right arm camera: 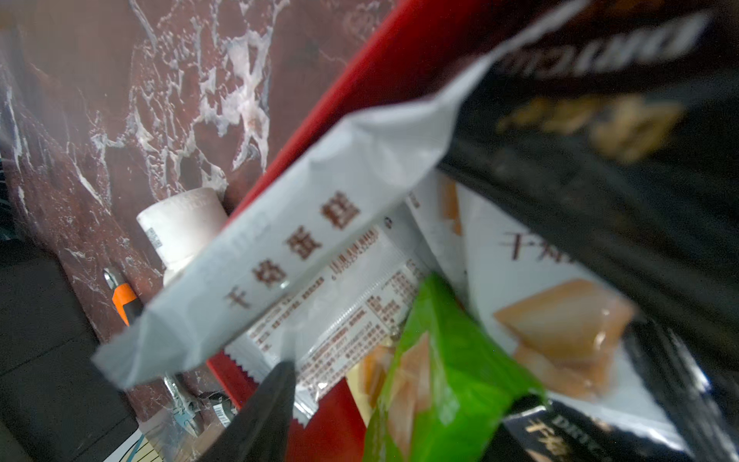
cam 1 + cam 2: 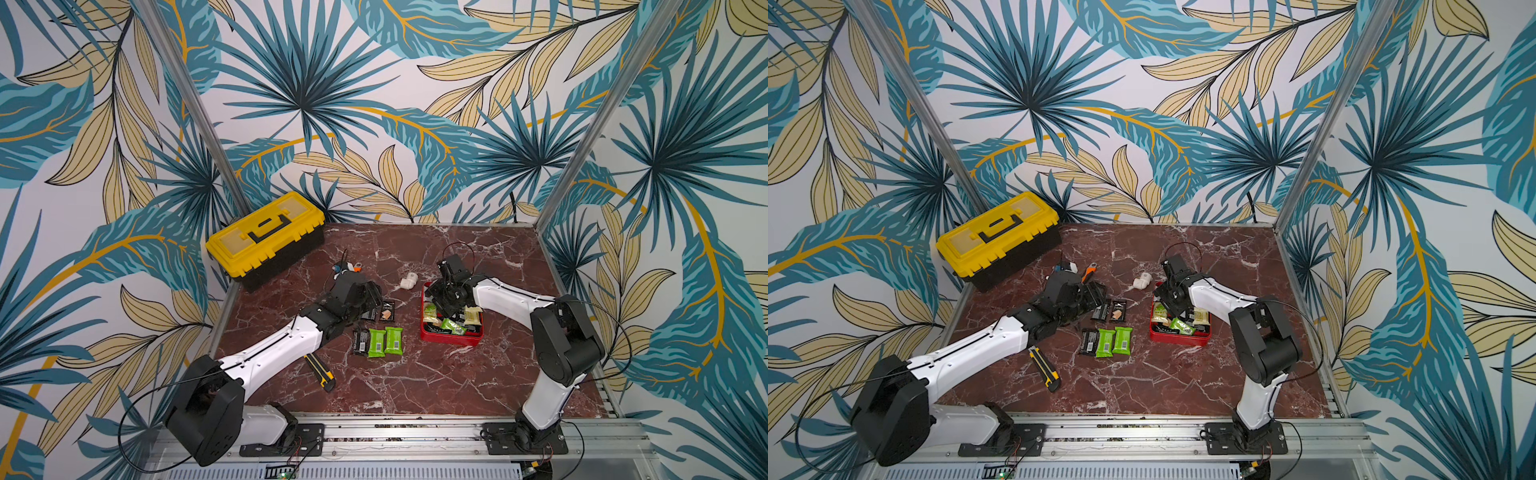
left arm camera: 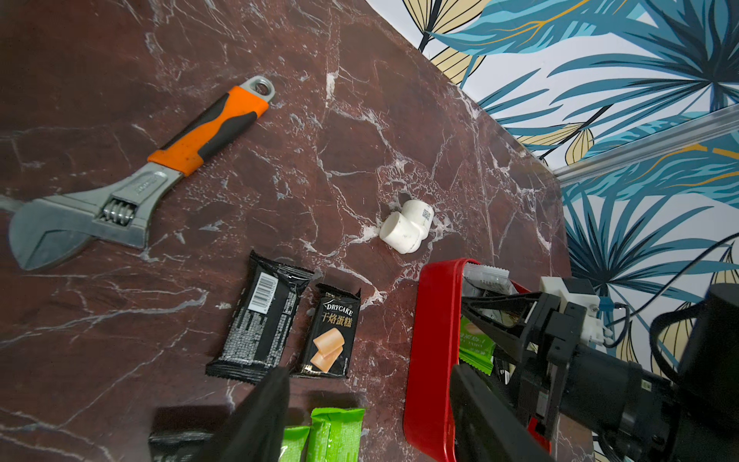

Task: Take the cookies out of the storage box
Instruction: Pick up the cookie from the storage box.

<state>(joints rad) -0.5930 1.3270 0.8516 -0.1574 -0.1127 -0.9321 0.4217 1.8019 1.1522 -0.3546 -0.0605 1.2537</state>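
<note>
The red storage box (image 2: 451,338) (image 2: 1177,340) sits right of the table's centre and holds several cookies (image 2: 453,326) in green, cream and black wrappers. My right gripper (image 2: 442,311) (image 1: 400,396) reaches down into it. It is open, with a green packet (image 1: 448,380) between its jaws and a gap beside one finger (image 1: 276,396). A white packet (image 1: 280,256) leans on the box wall. More cookies lie on the table: two green ones (image 2: 384,340) and three black ones (image 3: 260,320). My left gripper (image 2: 374,297) (image 3: 372,400) hovers open and empty over them, well to the left of the box.
A yellow-lidded toolbox (image 2: 266,239) stands at the back left. A yellow-black utility knife (image 2: 320,368) lies under my left arm. An orange-handled wrench (image 3: 120,192) and a white pipe elbow (image 3: 408,228) lie behind the packets and the box.
</note>
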